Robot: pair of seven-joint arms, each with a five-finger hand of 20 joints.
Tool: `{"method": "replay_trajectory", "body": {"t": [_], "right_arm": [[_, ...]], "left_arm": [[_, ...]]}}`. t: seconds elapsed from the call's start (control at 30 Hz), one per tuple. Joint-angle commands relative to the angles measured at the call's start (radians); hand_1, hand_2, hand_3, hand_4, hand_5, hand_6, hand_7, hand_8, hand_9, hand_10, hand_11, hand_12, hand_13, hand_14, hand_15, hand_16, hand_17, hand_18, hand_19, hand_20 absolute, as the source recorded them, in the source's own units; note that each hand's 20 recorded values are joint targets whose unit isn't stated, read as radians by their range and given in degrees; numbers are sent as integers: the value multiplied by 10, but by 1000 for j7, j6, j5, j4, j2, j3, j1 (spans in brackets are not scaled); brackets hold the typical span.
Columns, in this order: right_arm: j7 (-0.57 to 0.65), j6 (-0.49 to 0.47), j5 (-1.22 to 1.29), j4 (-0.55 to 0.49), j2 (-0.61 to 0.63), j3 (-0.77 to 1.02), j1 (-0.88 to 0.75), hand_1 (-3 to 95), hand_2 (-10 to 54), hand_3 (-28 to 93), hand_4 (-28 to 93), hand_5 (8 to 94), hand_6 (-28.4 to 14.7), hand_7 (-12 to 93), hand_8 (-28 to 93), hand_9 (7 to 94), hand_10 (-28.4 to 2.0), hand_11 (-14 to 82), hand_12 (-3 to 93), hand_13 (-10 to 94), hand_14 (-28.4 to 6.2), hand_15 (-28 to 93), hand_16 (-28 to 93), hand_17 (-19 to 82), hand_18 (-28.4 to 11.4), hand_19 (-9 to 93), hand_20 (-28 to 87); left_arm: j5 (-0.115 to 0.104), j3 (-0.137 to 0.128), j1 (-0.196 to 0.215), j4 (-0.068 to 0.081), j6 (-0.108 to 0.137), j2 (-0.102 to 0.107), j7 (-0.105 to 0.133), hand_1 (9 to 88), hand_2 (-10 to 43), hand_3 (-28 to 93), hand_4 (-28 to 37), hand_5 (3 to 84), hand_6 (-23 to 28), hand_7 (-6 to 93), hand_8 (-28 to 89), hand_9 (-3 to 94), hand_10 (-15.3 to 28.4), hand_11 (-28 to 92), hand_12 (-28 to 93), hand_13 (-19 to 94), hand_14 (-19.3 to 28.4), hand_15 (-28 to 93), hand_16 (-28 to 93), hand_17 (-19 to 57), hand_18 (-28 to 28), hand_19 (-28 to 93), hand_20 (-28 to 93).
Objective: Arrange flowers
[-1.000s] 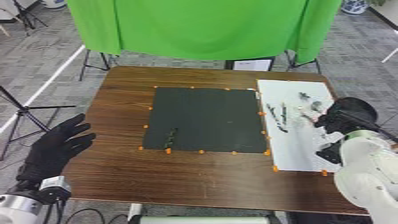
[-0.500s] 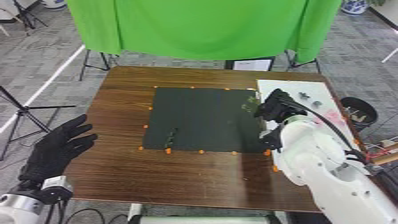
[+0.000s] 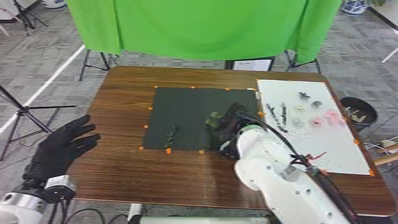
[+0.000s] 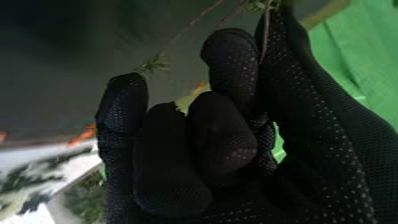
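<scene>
Showing against the right half of the black mat (image 3: pixel 185 107), the green sprig (image 3: pixel 213 119) is pinched by its stem in the right hand (image 3: pixel 233 125), likely keeping leaves free; left of the mat, the left hand (image 3: pixel 55 151) is spread.

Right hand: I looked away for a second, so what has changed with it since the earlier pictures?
The right hand has moved left from the white sheet to over the black mat, bringing a green sprig with it. The left hand and the dark stem on the mat stayed put.
</scene>
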Motion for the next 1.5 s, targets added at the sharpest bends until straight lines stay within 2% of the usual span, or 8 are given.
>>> {"method": "replay_trajectory", "body": {"t": [0.03, 0.23, 0.33, 0.5, 1.03, 1.43, 1.5], "right_arm": [[-4, 10, -72, 49, -81, -52, 22, 386, -95, 862, -154, 787, 12, 519, 247, 888, -59, 671, 538, 840, -73, 871, 381, 354, -201, 840, 366], [-4, 26, -94, 77, -118, -63, 13, 383, -95, 858, -152, 795, 14, 510, 238, 894, -57, 663, 533, 847, -71, 865, 381, 361, -202, 846, 357], [1, 61, -120, 88, -127, -74, 4, 384, -95, 856, -155, 795, 15, 508, 240, 894, -57, 661, 535, 847, -71, 864, 382, 361, -202, 847, 354], [3, 72, -138, 100, -138, -75, -14, 382, -95, 854, -157, 796, 15, 502, 239, 894, -58, 658, 538, 847, -72, 863, 386, 361, -201, 849, 351], [-16, 19, -153, 105, -158, -71, -54, 354, -90, 851, -192, 806, 14, 481, 221, 894, -57, 651, 537, 846, -71, 855, 391, 359, -202, 852, 344], [-26, -2, -164, 106, -158, -71, -56, 313, -95, 854, -214, 805, 10, 458, 213, 885, -63, 643, 537, 837, -74, 849, 393, 348, -204, 845, 348], [-37, 7, -186, 113, -156, -72, -54, 292, -95, 858, -235, 805, 9, 461, 179, 885, -63, 642, 537, 835, -75, 849, 395, 347, -204, 844, 349]], "left_arm": [[-3, 16, -11, 9, -10, 11, -10, 224, -41, 715, -283, 312, 52, 178, -97, 269, 131, 235, 177, 204, 177, 454, -38, -95, 223, 407, 93], [-3, 22, -20, 12, -11, 16, -14, 224, -41, 715, -283, 313, 53, 177, -98, 268, 132, 234, 177, 203, 177, 454, -37, -95, 223, 408, 93], [-2, 29, -31, 18, -19, 15, -20, 224, -42, 716, -283, 313, 53, 176, -97, 269, 132, 234, 177, 203, 177, 455, -37, -95, 223, 407, 92], [-2, 30, -31, 17, -18, 16, -23, 224, -41, 716, -283, 313, 54, 175, -97, 269, 131, 234, 178, 203, 177, 455, -37, -95, 224, 408, 93], [-4, 38, -43, 24, -26, 19, -29, 224, -41, 716, -283, 313, 53, 177, -97, 269, 132, 236, 177, 203, 177, 456, -37, -95, 223, 409, 92], [-2, 35, -39, 23, -27, 18, -32, 224, -41, 716, -283, 313, 53, 177, -97, 269, 131, 235, 177, 203, 178, 456, -38, -95, 224, 409, 92], [-2, 35, -39, 23, -31, 17, -34, 224, -41, 716, -283, 313, 53, 177, -97, 268, 132, 235, 177, 203, 177, 455, -38, -95, 224, 409, 92]]}}
